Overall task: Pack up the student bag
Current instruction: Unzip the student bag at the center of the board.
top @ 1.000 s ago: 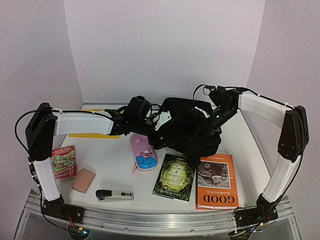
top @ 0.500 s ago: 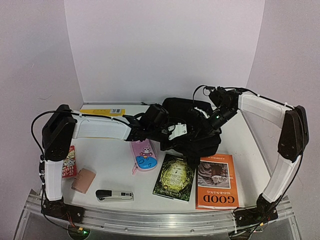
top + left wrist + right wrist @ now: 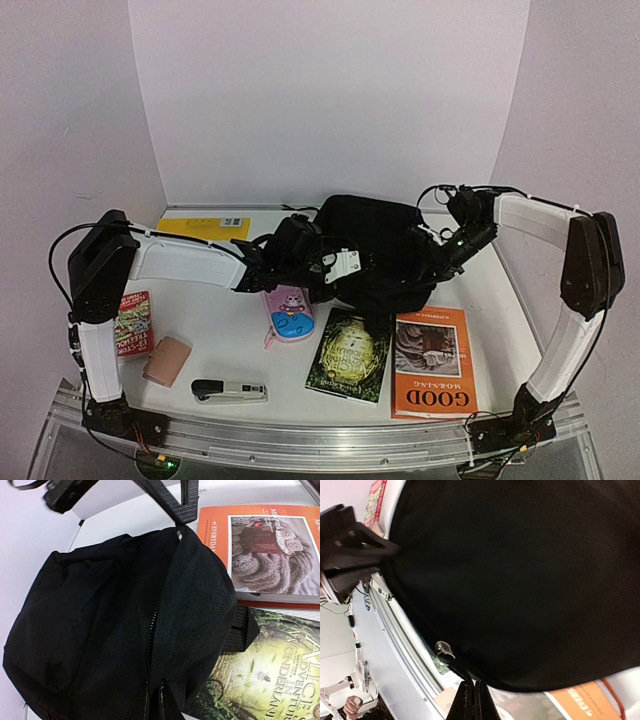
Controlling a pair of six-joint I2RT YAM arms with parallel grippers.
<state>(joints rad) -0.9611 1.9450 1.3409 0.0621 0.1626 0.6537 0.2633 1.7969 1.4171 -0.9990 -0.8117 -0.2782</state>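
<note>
Your left pincer (image 3: 338,265) has shifted only slightly and has closed on the student bag (image 3: 380,245) beside its zip (image 3: 152,645). The right pincer (image 3: 441,258) has shifted slightly rightward and is pinched shut on the bag's right edge. The bag lies mid-desk, toward the back edge. Draw the two grips apart evenly, so the mouth opens without the bag dragging. The left arm (image 3: 190,262) reaches low and nearly level; the right arm (image 3: 540,215) angles down from above.

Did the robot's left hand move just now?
Yes. The left gripper shifted only slightly and closed on the student bag.
</note>
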